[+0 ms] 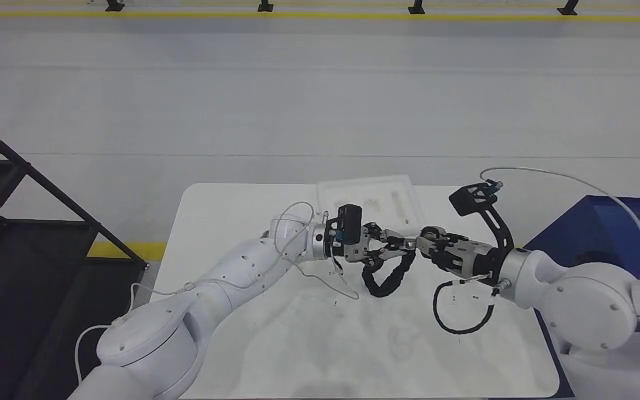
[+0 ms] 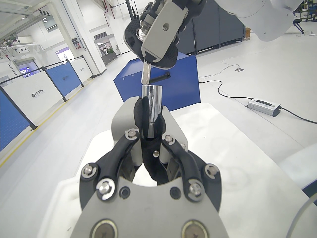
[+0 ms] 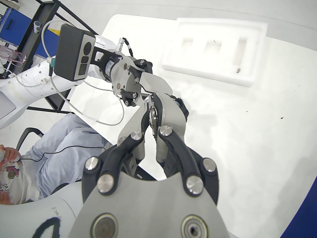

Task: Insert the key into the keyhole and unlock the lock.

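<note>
Left wrist view, left claw (image 2: pixel 148 113) is clamping the chrome lock (image 2: pixel 151 96) above the desk (image 2: pixel 223 137), right claw (image 2: pixel 148 48) is pinching the key (image 2: pixel 146 74) by its head, blade pointing at the lock, tip right at its free end.

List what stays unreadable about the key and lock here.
Keyhole: left wrist view, the lock turns its end face away; whether the key tip is in, unclear.
Key blade: right wrist view, the right hand covers it.
Top view: key and lock too small to separate.

One key (image 2: pixel 145 75), one lock (image 2: pixel 152 100), one foam tray (image 3: pixel 258 50) and one table (image 1: pixel 480 350).
</note>
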Controlling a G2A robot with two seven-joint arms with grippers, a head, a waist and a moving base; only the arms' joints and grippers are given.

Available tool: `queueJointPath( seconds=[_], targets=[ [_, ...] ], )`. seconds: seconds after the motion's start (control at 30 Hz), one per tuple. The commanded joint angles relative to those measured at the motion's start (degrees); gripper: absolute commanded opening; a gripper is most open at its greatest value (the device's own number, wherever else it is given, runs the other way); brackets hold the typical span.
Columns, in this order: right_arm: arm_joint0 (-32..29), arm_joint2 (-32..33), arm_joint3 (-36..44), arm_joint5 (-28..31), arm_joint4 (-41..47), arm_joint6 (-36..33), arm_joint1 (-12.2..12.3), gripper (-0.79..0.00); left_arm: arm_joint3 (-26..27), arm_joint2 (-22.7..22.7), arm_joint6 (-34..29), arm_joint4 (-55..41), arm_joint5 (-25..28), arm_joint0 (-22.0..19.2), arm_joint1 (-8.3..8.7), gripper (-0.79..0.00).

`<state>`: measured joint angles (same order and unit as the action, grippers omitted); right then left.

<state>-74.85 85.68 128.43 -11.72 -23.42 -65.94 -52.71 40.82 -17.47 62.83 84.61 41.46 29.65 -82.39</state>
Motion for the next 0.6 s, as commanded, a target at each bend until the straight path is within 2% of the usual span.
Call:
queueJointPath(
  seconds=[0.0, 0.57],
  targets=[
    [0.14, 0.03, 0.04, 0.00, 0.19, -0.17, 0.04, -0.785, -0.51, 0.04, 0.18, 0.39, -0.19, -0.13, -0.03, -0.785],
    [1.94, -1.06, -0.85, -0.91, 0.37, -2.73, 0.49, -0.785, -1.98, -0.42, 1.96, 4.20, -1.97, -0.99, -0.54, -0.785]
  ],
)
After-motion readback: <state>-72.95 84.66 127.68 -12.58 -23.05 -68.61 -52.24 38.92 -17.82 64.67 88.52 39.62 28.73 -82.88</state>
